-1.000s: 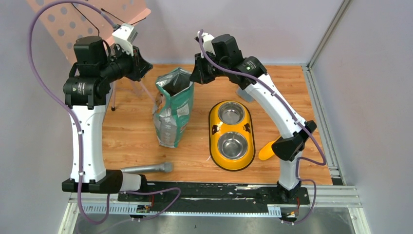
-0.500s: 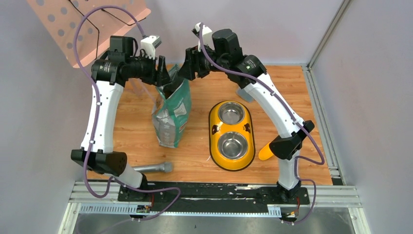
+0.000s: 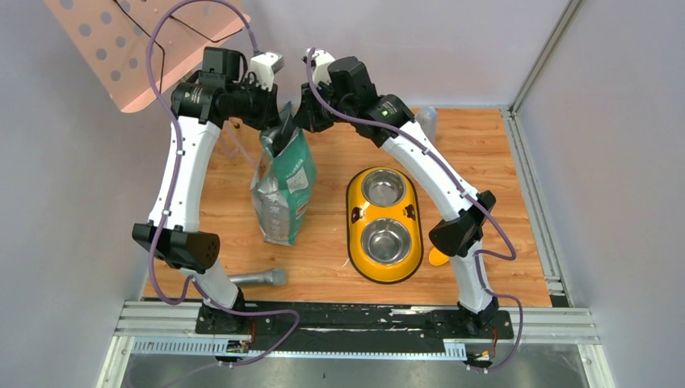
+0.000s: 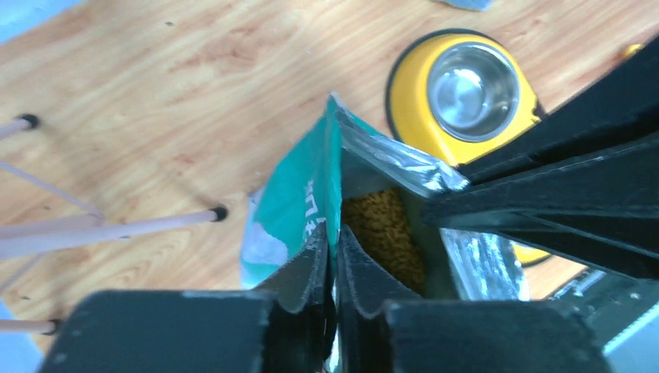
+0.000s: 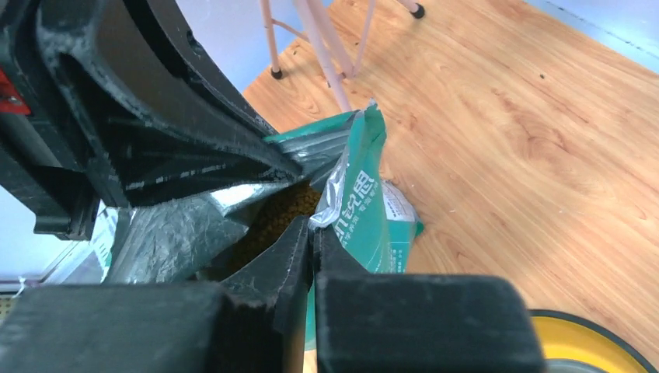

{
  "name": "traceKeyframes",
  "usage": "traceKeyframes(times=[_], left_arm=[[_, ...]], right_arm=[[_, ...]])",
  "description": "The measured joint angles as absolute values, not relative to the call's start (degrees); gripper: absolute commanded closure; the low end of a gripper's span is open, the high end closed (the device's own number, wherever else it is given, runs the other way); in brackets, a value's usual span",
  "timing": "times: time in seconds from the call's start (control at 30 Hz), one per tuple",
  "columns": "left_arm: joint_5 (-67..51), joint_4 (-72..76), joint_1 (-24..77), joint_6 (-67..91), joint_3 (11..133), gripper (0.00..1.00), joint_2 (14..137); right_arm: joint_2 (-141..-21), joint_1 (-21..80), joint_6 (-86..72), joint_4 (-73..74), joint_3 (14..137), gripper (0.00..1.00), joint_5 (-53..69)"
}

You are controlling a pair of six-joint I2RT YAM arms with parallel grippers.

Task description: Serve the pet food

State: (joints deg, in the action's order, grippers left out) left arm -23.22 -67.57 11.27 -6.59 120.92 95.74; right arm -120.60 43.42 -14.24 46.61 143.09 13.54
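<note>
The green-and-silver bag (image 3: pixel 283 190) stands upright left of centre, its mouth open. Brown pet food (image 4: pixel 385 233) lies inside it, and the pet food (image 5: pixel 280 214) also shows in the right wrist view. My left gripper (image 3: pixel 277 123) (image 4: pixel 334 233) is shut on the bag's left rim, pinching the green wall. My right gripper (image 3: pixel 301 118) (image 5: pixel 312 225) is shut on the opposite rim. The two grippers face each other across the bag's mouth. The yellow double-bowl feeder (image 3: pixel 353 212) sits to the right of the bag with both steel bowls bare.
A yellow scoop (image 3: pixel 438 257) peeks out from behind the right arm's elbow. A grey cylinder (image 3: pixel 257 278) lies near the front edge. A pink perforated stand (image 3: pixel 137 40) rises at the back left, its thin legs (image 4: pixel 116 229) on the wooden floor beside the bag.
Both arms swung in from either side to the bag's top. Their jaws opened on the way and have closed on the bag's two rims.
</note>
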Motion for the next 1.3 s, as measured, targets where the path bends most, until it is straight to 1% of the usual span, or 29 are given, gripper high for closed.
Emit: traceKeyframes(times=[0.03, 0.37, 0.53, 0.57, 0.6, 0.63, 0.67, 0.7, 0.73, 0.77, 0.8, 0.87, 0.97, 1.03, 1.1, 1.2, 1.3], left_arm=[[-22.4, -67.7, 11.3, -7.0, 122.0, 1.00, 96.6], [-12.3, -76.1, 11.4, -12.8, 133.2, 1.00, 99.1], [-10.8, -76.9, 11.9, -16.6, 133.7, 1.00, 99.2], [-10.6, -76.9, 11.9, -16.9, 133.7, 0.94, 99.2], [-10.5, -76.9, 11.9, -17.0, 133.7, 0.85, 99.2], [-10.4, -76.9, 11.9, -17.0, 133.7, 0.64, 99.2], [-10.3, -76.9, 11.9, -17.0, 133.7, 0.46, 99.2], [-10.2, -76.1, 11.9, -16.6, 133.7, 0.40, 99.1], [-10.1, -75.4, 11.8, -16.7, 133.8, 0.31, 99.1], [-10.3, -74.8, 11.7, -15.6, 134.4, 0.28, 99.1], [-10.6, -74.2, 11.6, -14.7, 134.9, 0.22, 99.1], [-11.6, -73.8, 11.4, -12.7, 135.6, 0.19, 98.8], [-13.1, -73.5, 11.4, -9.7, 133.6, 0.18, 97.1], [-14.0, -73.8, 11.4, -7.5, 130.8, 0.18, 95.2], [-15.2, -74.1, 11.4, -5.6, 127.9, 0.20, 93.4], [-16.7, -74.8, 11.4, -3.5, 123.9, 0.31, 91.4], [-17.2, -75.5, 11.4, -2.3, 122.4, 0.41, 91.1]], right_arm=[[-120.7, 43.5, -14.0, 46.6, 143.3, 1.00, 12.5], [-120.6, 43.9, -8.8, 46.7, 144.6, 1.00, 2.9], [-120.4, 44.5, -6.9, 46.4, 144.6, 1.00, 2.0], [-120.3, 44.6, -6.6, 46.4, 144.6, 1.00, 2.0], [-120.3, 44.8, -6.5, 46.4, 144.6, 1.00, 1.9], [-120.3, 44.9, -6.3, 46.4, 144.6, 1.00, 2.0], [-120.3, 44.9, -6.3, 46.4, 144.6, 0.94, 2.4], [-120.3, 44.9, -6.3, 46.4, 144.6, 0.84, 3.1], [-120.3, 44.8, -6.5, 46.4, 144.6, 0.73, 3.8], [-120.3, 44.8, -6.8, 46.4, 144.6, 0.66, 5.0], [-120.3, 44.8, -7.2, 45.9, 144.6, 0.60, 6.3], [-119.9, 44.8, -7.7, 45.0, 144.6, 0.56, 8.4], [-118.8, 45.5, -8.3, 44.6, 144.5, 0.51, 10.2], [-117.8, 46.3, -8.8, 44.4, 144.0, 0.50, 10.9], [-116.7, 47.4, -9.0, 44.4, 143.1, 0.50, 10.9], [-115.9, 48.8, -9.1, 44.5, 142.1, 0.52, 9.9], [-115.7, 50.2, -9.2, 44.9, 140.9, 0.58, 7.9]])
